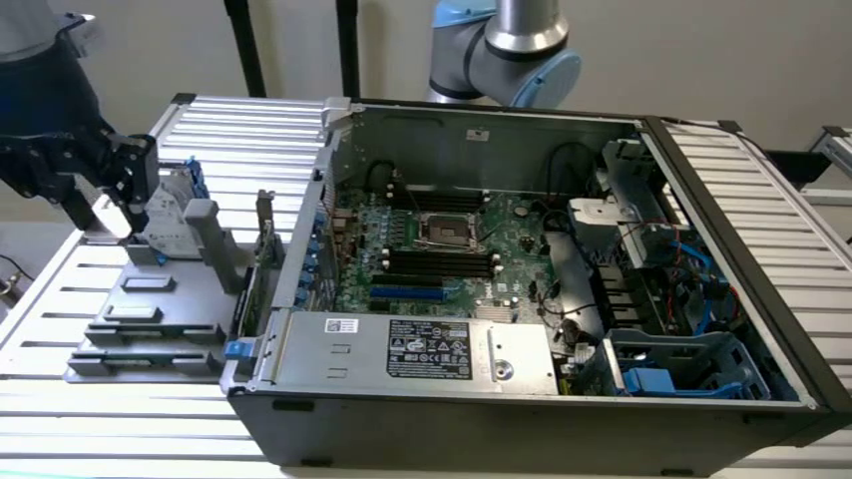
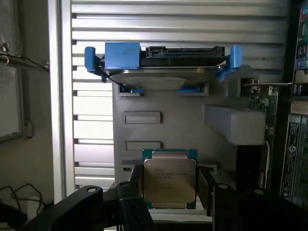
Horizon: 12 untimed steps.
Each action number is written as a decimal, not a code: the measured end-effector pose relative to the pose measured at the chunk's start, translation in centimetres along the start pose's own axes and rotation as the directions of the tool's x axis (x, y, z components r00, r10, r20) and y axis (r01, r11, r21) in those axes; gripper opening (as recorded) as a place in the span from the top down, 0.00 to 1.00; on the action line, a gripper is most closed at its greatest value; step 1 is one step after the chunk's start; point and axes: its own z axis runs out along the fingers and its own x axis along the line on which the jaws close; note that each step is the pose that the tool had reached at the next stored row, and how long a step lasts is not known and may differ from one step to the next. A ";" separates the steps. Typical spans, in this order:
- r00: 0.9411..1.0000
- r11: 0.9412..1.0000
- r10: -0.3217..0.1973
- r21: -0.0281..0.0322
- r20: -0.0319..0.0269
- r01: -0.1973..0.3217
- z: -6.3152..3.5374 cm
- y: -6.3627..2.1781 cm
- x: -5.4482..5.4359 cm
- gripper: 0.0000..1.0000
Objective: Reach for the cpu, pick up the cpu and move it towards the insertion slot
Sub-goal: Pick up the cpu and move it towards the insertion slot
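The cpu is a small square chip with a shiny silver face and printed text. It is held in the air, clear of the grey holder. My gripper has its dark fingers pressed to the chip's two side edges, shut on it. In the exterior view my gripper hangs low over the grey holder at the exterior view's left, outside the computer case. The insertion slot, a silver-framed square socket with a dark centre, lies on the green motherboard inside the open case.
A silver hard drive in blue brackets stands at the holder's far end. The case's upright side wall separates the holder from the motherboard. Black memory slots, cables and a power supply surround the socket. Ribbed aluminium table lies underneath.
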 end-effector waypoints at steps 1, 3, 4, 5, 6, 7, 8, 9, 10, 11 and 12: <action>1.000 1.000 0.000 -0.002 0.000 0.000 -0.42 -0.02 -0.5 0.45; 1.000 1.000 0.000 -0.005 -0.001 0.000 -1.26 -0.05 -1.3 0.45; 1.000 1.000 0.000 -0.006 -0.001 0.000 -1.69 -0.06 -1.8 0.45; 1.000 1.000 0.000 -0.008 -0.002 0.000 -2.09 -0.08 -2.2 0.45; 1.000 1.000 0.000 -0.010 -0.002 0.000 -2.49 -0.09 -2.7 0.45; 1.000 1.000 0.000 -0.011 -0.002 0.000 -2.86 -0.10 -3.2 0.45; 1.000 1.000 0.000 -0.013 -0.003 0.000 -3.18 -0.11 -3.6 0.45; 1.000 1.000 0.000 -0.014 -0.003 0.000 -3.47 -0.12 -4.0 0.45; 1.000 1.000 0.000 -0.016 -0.003 0.000 -3.74 -0.12 -4.5 0.45; 1.000 1.000 0.000 -0.017 -0.004 0.000 -3.97 -0.13 -5.0 0.45; 1.000 1.000 -0.001 -0.019 -0.004 0.000 -4.17 -0.14 -5.4 0.45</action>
